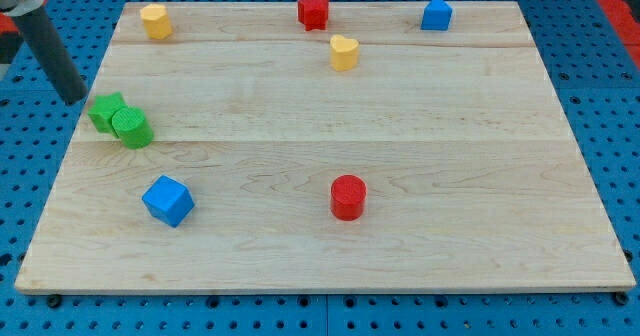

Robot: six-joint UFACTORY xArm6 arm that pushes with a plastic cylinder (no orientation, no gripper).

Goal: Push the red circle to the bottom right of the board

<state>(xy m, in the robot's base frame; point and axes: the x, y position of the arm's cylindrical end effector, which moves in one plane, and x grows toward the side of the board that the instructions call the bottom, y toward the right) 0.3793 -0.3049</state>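
My tip [76, 99] sits at the worktop's [450, 246] left edge, just beside the green blocks [120, 121], well apart from the red circle [348, 197]; no claw shows.

red circle [348, 196]: short cylinder, upright, flat face up, on the board's lower half, slightly right of centre, standing alone.
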